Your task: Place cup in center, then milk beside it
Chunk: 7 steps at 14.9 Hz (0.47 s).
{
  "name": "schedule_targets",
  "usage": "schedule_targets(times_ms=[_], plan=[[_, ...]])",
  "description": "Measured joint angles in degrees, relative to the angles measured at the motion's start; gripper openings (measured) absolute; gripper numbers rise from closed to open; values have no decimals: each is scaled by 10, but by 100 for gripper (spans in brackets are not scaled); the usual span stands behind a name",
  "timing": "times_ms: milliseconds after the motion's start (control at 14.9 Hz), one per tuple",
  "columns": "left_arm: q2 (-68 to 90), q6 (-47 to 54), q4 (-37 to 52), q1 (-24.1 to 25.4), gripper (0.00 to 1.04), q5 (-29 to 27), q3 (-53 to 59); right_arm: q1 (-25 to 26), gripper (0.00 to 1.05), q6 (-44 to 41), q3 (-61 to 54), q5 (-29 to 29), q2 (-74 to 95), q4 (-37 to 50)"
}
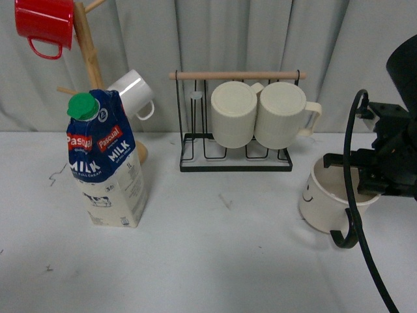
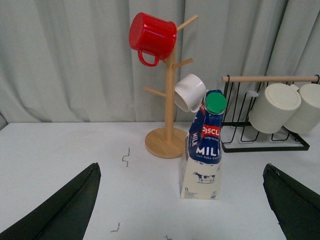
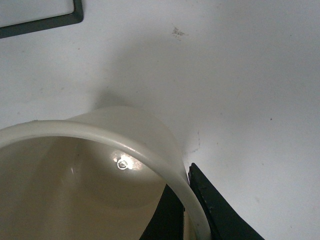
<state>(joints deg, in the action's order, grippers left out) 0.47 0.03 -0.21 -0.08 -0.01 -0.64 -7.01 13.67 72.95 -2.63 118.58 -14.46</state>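
The cup (image 1: 324,203), cream-white with a smiley face and a black handle, sits at the right of the table. My right gripper (image 1: 373,175) is shut on its rim, one finger inside and one outside; the right wrist view shows the rim (image 3: 165,170) pinched between the black fingers (image 3: 210,207). The milk (image 1: 108,163), a blue and cream carton with a green cap, stands upright at the left. It also shows in the left wrist view (image 2: 204,150), ahead of my open left gripper (image 2: 182,212), whose fingers (image 2: 70,207) stand wide apart and short of it.
A black wire rack (image 1: 234,160) with two ribbed cream mugs (image 1: 260,114) stands at the back centre. A wooden mug tree (image 1: 88,45) with a red mug (image 1: 44,23) and a small white mug (image 1: 133,91) stands behind the milk. Grey curtain behind.
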Motion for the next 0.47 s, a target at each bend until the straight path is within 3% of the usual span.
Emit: schedule_targets(times_ms=[469], plan=[[0,0,0,0,98,0,0,-71,3,21,-21,28,-67,2]])
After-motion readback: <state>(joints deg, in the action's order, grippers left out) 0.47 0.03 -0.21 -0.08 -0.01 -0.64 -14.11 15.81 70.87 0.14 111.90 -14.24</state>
